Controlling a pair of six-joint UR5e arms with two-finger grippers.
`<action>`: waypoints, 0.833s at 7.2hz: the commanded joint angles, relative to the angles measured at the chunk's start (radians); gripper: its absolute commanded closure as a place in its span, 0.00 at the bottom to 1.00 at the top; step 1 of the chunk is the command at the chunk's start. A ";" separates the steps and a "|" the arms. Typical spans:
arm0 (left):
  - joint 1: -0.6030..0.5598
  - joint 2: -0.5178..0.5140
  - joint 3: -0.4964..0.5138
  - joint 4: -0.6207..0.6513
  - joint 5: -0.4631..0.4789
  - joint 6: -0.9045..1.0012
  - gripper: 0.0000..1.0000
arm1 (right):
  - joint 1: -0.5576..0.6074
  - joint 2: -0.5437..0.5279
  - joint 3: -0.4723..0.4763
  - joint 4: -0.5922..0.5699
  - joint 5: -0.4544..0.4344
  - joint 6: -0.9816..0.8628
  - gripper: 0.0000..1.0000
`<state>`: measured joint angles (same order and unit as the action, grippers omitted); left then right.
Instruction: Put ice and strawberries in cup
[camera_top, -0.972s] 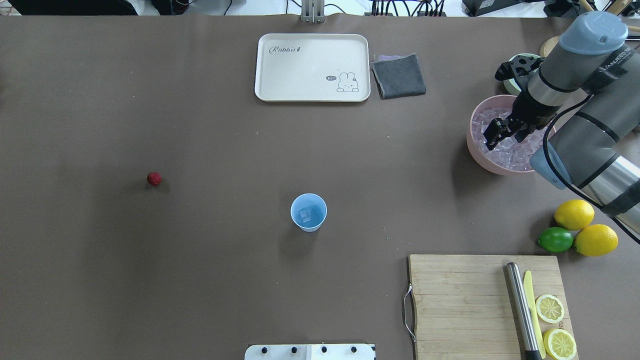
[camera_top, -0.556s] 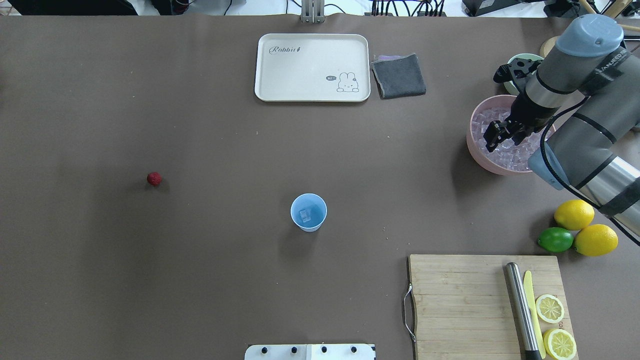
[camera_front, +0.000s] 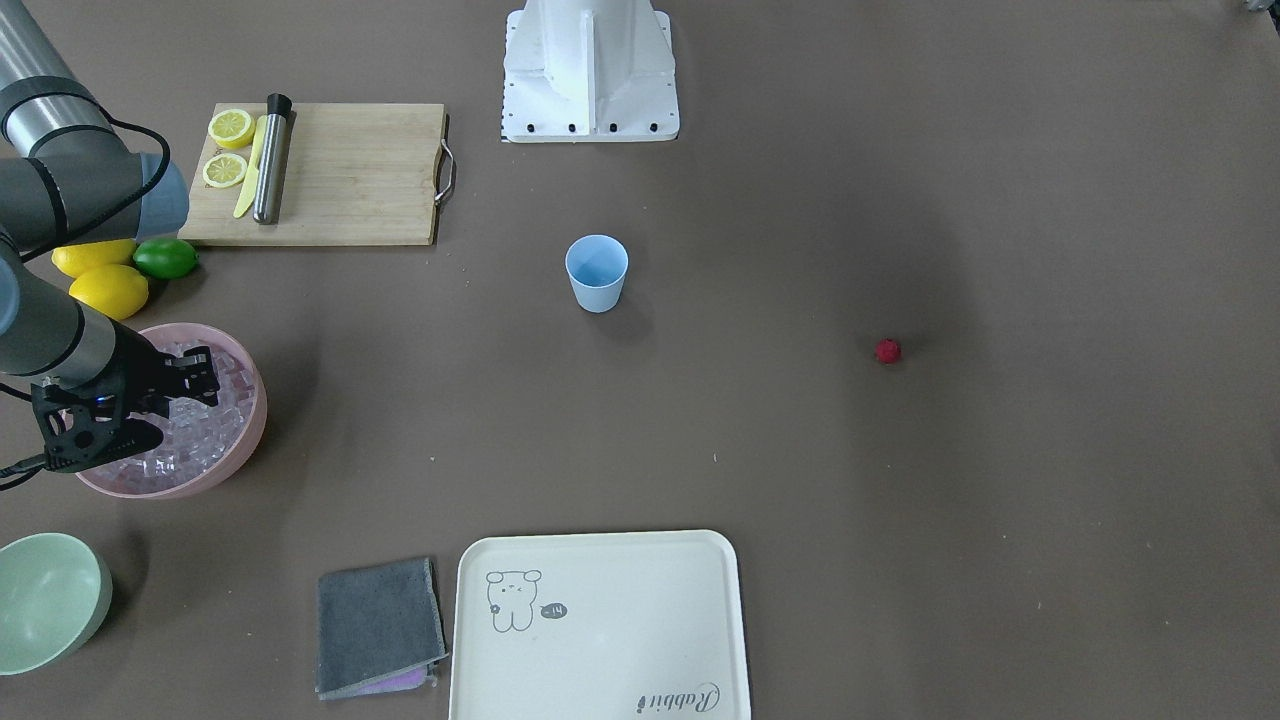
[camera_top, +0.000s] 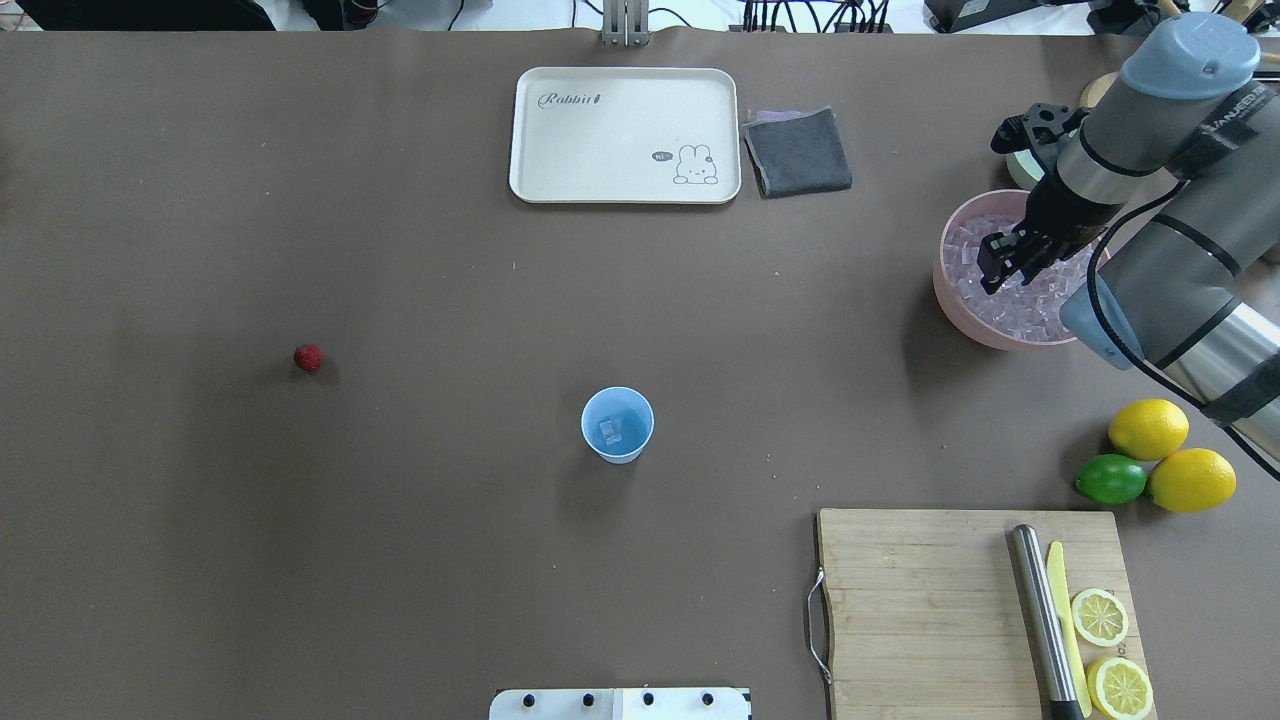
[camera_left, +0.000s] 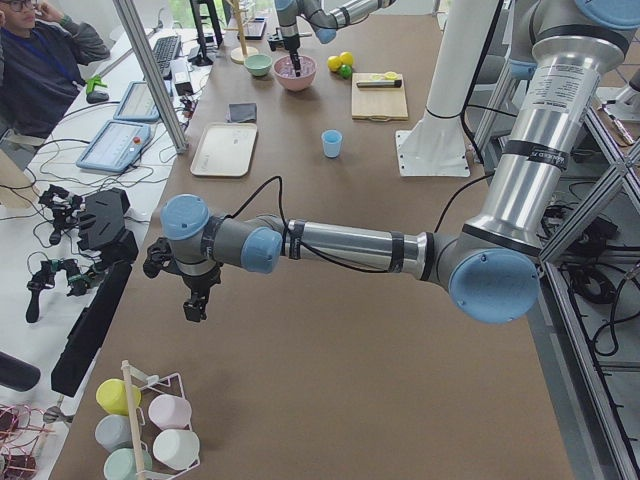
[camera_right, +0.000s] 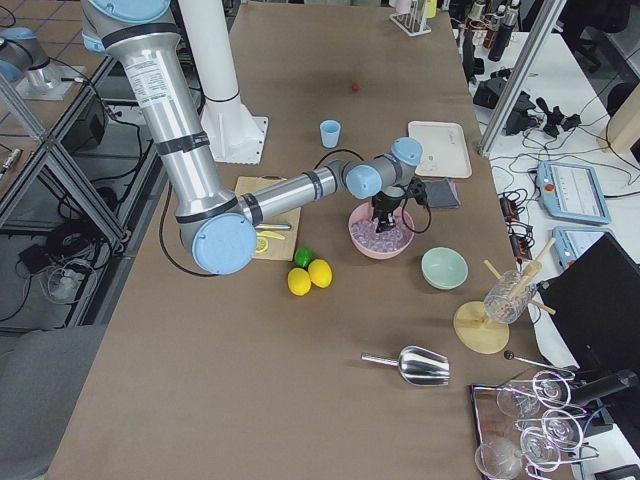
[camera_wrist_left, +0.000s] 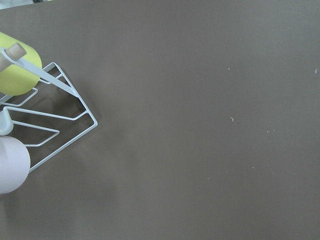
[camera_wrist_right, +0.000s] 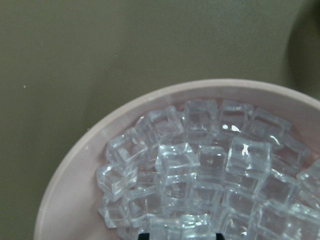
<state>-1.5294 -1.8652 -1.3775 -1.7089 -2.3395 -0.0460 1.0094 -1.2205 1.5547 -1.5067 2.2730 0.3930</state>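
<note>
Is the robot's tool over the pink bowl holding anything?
Cannot tell for sure: the right tool is down in the ice, straddling one cube.

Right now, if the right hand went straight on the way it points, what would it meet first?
The right hand would meet the ice in the pink bowl, though depth is unclear.

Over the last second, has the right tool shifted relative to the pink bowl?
Yes, slightly. In the overhead view the right tool has drifted rightward, off the pink bowl's left rim toward its middle, above the ice.
</note>
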 joint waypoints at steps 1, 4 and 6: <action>0.000 0.000 0.000 0.000 0.000 0.000 0.02 | 0.038 0.002 0.063 -0.064 0.023 -0.003 1.00; 0.000 0.000 0.000 0.000 0.000 0.000 0.02 | 0.069 0.159 0.229 -0.299 0.121 0.022 1.00; 0.000 0.006 0.003 -0.018 -0.001 -0.002 0.02 | -0.061 0.315 0.219 -0.252 0.126 0.348 1.00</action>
<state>-1.5294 -1.8633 -1.3773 -1.7131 -2.3403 -0.0463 1.0279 -0.9987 1.7727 -1.7836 2.3938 0.5531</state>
